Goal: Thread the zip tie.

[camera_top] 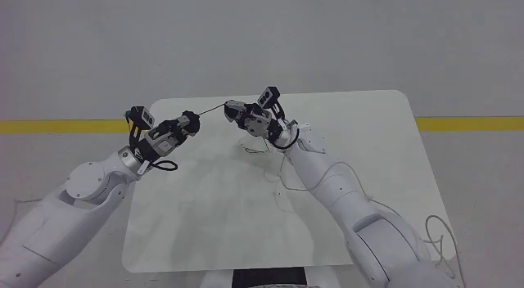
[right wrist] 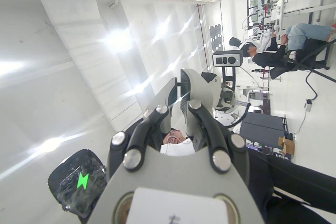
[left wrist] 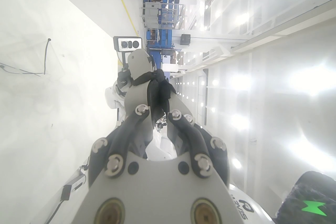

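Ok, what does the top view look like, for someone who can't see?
The robot's left gripper and right gripper meet above the far side of a white table, with a thin black zip tie running straight between them.

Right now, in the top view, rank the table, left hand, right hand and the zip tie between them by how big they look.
1. The table.
2. The left hand and right hand, alike, unranked.
3. The zip tie, a thin line.

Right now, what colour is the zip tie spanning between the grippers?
Zip tie: black, a thin line over the white table; best in the top view.
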You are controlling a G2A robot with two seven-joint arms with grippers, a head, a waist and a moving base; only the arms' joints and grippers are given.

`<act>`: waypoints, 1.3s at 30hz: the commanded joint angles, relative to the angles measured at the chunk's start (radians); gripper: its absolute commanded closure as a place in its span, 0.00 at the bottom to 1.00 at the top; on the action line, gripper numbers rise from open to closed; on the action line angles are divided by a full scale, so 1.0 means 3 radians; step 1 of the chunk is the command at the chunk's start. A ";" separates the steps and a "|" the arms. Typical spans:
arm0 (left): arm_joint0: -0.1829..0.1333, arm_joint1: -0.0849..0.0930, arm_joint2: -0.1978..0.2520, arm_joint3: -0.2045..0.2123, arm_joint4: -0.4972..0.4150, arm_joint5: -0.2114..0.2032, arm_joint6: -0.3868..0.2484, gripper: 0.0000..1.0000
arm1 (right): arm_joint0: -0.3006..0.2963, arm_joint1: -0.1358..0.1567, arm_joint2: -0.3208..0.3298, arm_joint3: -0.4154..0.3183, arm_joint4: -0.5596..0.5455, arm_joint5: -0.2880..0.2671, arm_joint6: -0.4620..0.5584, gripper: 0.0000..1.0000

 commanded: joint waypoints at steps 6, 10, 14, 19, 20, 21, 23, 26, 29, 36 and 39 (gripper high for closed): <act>0.0000 0.0000 0.0000 0.0000 0.0000 0.0000 0.0000 1.00 | 0.0008 0.0009 0.0031 -0.0004 -0.0086 0.0000 -0.0027 1.00; 0.0000 0.0000 0.0000 0.0000 0.0000 0.0000 0.0000 0.08 | -0.0010 0.0030 0.0090 -0.0090 -0.0219 0.0000 -0.0111 1.00; -0.0018 -0.0030 0.0000 -0.0010 -0.0008 0.0040 0.0045 0.00 | -0.0062 0.0058 0.0142 -0.0246 -0.0467 0.0000 -0.0226 1.00; -0.0036 -0.0068 -0.0018 0.0005 -0.0009 0.0060 0.0024 0.00 | -0.0150 0.0068 0.0182 -0.0409 -0.0604 0.0000 -0.0266 1.00; -0.0041 -0.0075 -0.0020 0.0008 -0.0004 0.0057 0.0010 0.00 | -0.0161 0.0068 0.0185 -0.0434 -0.0610 0.0000 -0.0266 1.00; -0.0045 -0.0082 -0.0021 0.0012 0.0005 0.0057 0.0002 0.00 | -0.0170 0.0067 0.0188 -0.0460 -0.0610 0.0000 -0.0263 1.00; -0.0056 -0.0099 -0.0019 0.0015 0.0016 0.0056 -0.0012 0.00 | -0.0189 0.0062 0.0192 -0.0510 -0.0597 0.0000 -0.0251 1.00; -0.0076 -0.0123 -0.0019 0.0033 0.0145 0.0039 0.0077 0.00 | -0.0212 0.0054 0.0194 -0.0537 -0.0526 0.0000 -0.0205 1.00; -0.0080 -0.0128 -0.0021 0.0042 0.0195 0.0034 0.0144 0.00 | -0.0209 0.0053 0.0190 -0.0523 -0.0509 0.0001 -0.0183 1.00; -0.0080 -0.0128 -0.0021 0.0042 0.0195 0.0034 0.0144 0.00 | -0.0209 0.0053 0.0190 -0.0523 -0.0509 0.0001 -0.0183 1.00; -0.0072 -0.0141 -0.0008 0.0023 0.0133 0.0020 0.0129 0.00 | -0.0209 0.0053 0.0190 -0.0523 -0.0509 0.0001 -0.0183 1.00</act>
